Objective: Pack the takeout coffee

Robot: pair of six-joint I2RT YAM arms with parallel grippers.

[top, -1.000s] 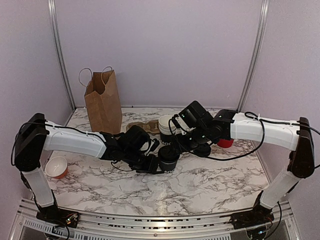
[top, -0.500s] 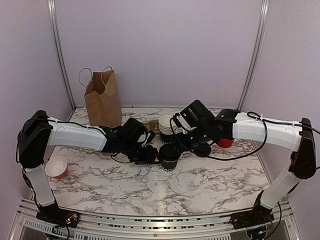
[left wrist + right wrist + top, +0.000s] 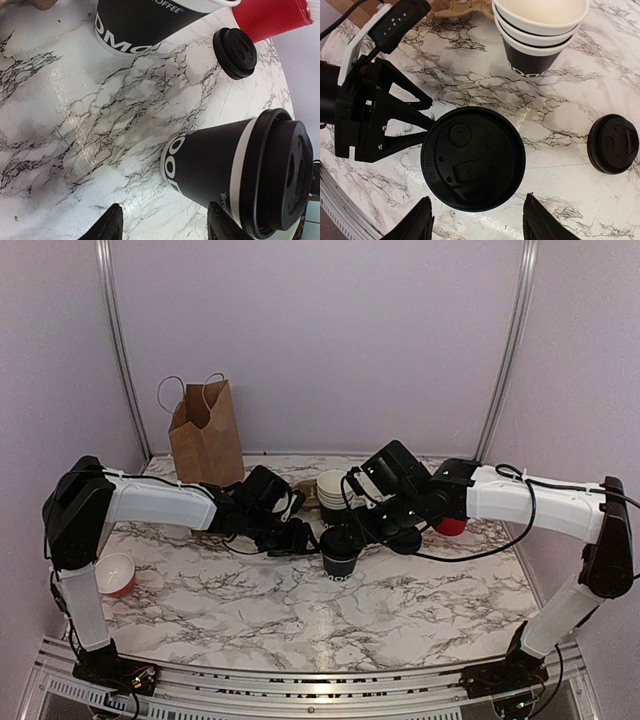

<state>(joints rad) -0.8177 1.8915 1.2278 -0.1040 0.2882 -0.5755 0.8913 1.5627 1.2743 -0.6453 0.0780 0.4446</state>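
1. over the table, top view: takeout coffee [image 3: 340, 552] stands upright on the marble table [image 3: 420, 610], lidded, about mid-table between the two arms. left gripper [image 3: 303, 540] sits low, just beside the cup's left flank. right gripper [image 3: 362, 532] hangs just above and behind it. paper bag [image 3: 207, 445] stands upright at the far left, well apart from the cup.
2. left wrist view: fingers [image 3: 112, 227] spread with only bare marble between them, so the jaws are apart and empty. takeout coffee [image 3: 215, 170] lies ahead and off to one side, past one fingertip. loose lid [image 3: 235, 52] and stack of cups [image 3: 135, 22] are farther on.
3. right wrist view: looking straight down on the takeout coffee [image 3: 472, 157]. fingers [image 3: 425, 222] are parted narrower than the cup top and hang above it, with a gap showing. no grip here either.
4. reading: the step in hand looks like lining up a grasp; nothing is packed yet. the next move likely calls for one gripper to centre on the cup, close on its body, keep it upright, then carry it to the bag's mouth.
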